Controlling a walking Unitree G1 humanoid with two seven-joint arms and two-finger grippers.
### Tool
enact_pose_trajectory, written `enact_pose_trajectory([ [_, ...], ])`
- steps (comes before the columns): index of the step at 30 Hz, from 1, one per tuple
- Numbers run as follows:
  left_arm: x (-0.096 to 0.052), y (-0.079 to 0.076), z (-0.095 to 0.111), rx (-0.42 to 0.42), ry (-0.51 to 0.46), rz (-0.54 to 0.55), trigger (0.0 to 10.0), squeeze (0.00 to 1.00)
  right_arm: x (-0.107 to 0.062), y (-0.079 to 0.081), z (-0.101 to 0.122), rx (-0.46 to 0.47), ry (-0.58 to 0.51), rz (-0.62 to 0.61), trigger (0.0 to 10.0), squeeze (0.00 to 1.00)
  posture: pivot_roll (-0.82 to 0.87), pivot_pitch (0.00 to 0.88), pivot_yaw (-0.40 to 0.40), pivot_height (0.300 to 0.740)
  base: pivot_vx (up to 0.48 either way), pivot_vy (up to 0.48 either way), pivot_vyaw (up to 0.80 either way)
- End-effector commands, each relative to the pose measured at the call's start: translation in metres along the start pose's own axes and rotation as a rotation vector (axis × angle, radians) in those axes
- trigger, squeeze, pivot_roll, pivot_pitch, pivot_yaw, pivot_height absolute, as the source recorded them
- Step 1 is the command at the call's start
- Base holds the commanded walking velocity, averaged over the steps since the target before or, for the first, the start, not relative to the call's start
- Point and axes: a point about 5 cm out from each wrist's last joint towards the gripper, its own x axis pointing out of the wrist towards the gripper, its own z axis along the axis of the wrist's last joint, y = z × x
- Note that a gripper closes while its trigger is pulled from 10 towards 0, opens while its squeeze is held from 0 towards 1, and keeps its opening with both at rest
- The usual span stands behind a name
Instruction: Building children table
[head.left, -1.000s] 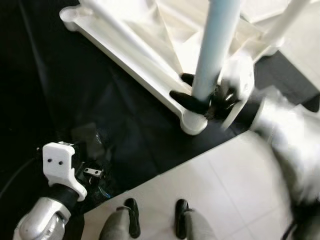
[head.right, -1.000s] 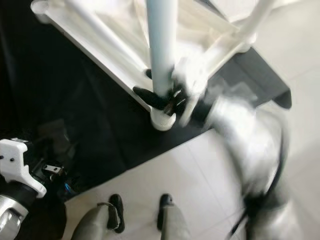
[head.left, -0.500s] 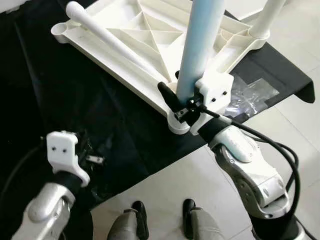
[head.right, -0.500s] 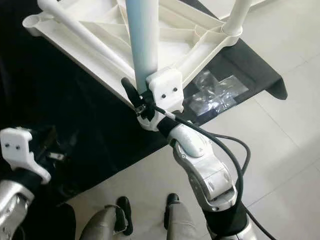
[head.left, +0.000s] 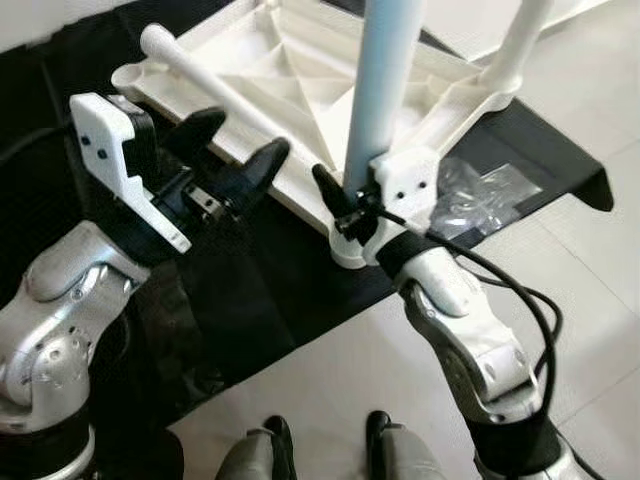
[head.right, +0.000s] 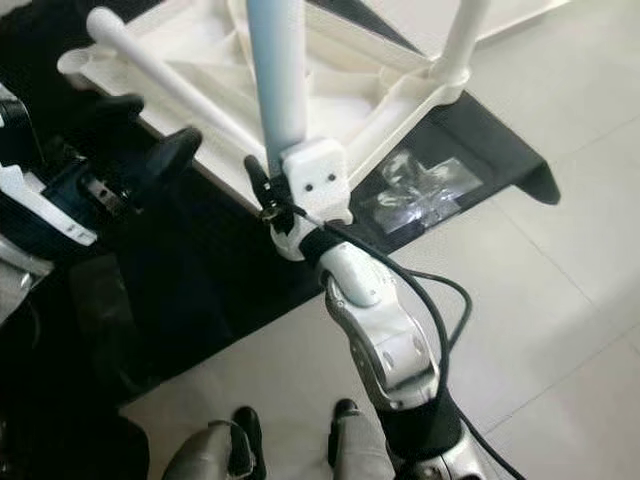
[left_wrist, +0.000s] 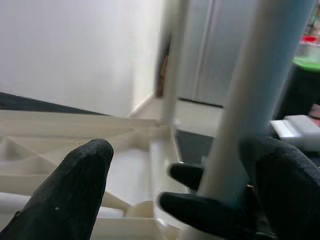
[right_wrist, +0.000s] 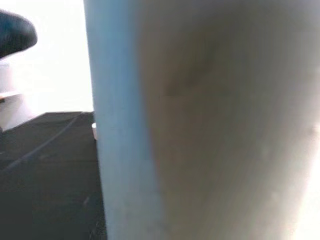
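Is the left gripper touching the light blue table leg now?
Apart. In the left eye view, the open left gripper hovers over the tabletop, white plastic showing between it and the leg.

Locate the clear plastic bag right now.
Clear plastic bag lies on the black mat, right of the right end effector, beside the upturned tabletop.

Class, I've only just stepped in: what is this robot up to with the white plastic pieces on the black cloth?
It is putting together a small table. The white tabletop lies upside down on a black cloth. The right gripper is closed around the base of a pale blue leg standing upright at the tabletop's near corner. The left gripper hovers open beside it, over the tabletop's edge, holding nothing. Another white leg stands at the far corner, and one more leg lies across the underside.
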Motion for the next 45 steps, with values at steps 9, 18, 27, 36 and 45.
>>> enact_pose_trajectory([
  [9, 0.036, -0.018, 0.023, -0.227, -0.015, -0.418, 10.0, 1.00, 0.013, 0.008, -0.038, 0.010, 0.154, -0.023, 10.0, 0.00, 0.02, 0.255, 0.079, 0.740, 0.000, 0.000, 0.00],
  [18, 0.068, -0.022, 0.011, -0.115, 0.002, -0.348, 10.0, 0.00, 0.028, 0.011, -0.034, 0.027, 0.119, -0.041, 10.0, 0.00, 0.03, 0.244, 0.085, 0.740, 0.000, 0.000, 0.00],
  [27, 0.086, -0.003, 0.010, -0.004, -0.024, -0.154, 10.0, 0.00, 0.033, 0.009, -0.034, 0.033, 0.103, -0.049, 10.0, 0.00, 0.02, 0.238, 0.094, 0.740, 0.000, 0.000, 0.00],
  [36, 0.086, 0.007, 0.010, 0.015, -0.039, -0.122, 10.0, 0.00, 0.034, 0.009, -0.035, 0.041, 0.098, -0.053, 10.0, 0.00, 0.03, 0.233, 0.094, 0.740, 0.000, 0.000, 0.00],
  [45, 0.101, -0.002, 0.007, 0.045, -0.041, -0.137, 0.0, 0.00, 0.037, 0.008, -0.034, 0.047, 0.090, -0.057, 10.0, 0.00, 0.02, 0.230, 0.097, 0.740, 0.000, 0.000, 0.00],
])
